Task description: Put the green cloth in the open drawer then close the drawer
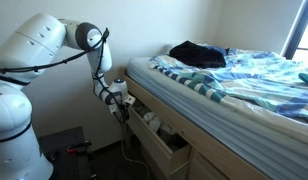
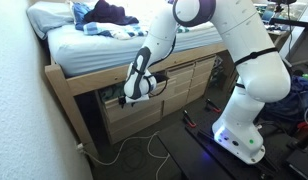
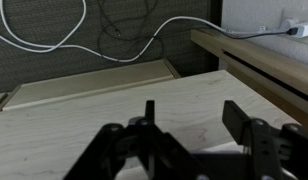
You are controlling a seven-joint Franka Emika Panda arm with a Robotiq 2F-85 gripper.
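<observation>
— Okay, quick pass: where's the task stuff?

— My light wooden pull-out drawer (image 1: 175, 150) sits under the side of the wooden bed frame (image 2: 69, 95), slid out and open at the top. It has a pale wood box and a plain front, with a couple of small whitish items inside, too blurred to name. I can pick out a teal-green cloth at the bed's edge in one of these views.

— Which way does the drawer run?

— Its long axis lies along the bed rail, and it sticks out sideways from the frame toward my arm's side. The mouth faces up.

— And the tool?

— The black Robotiq gripper (image 1: 119, 100) hangs just beside the bed rail at the drawer's far end, also seen in front of the drawer fronts (image 2: 137, 90). In the wrist view the gripper (image 3: 194, 125) has its fingers spread wide with nothing between them, over a pale wood-grain panel (image 3: 84, 130). I can't tell which part of the furniture that panel is.

— Anything else?

— A dark navy cloth heap (image 1: 197, 53) lies on blue-and-white striped bedding (image 1: 249, 85). A thin white cable (image 3: 54, 45) loops over dark grey carpet (image 3: 44, 75).
</observation>
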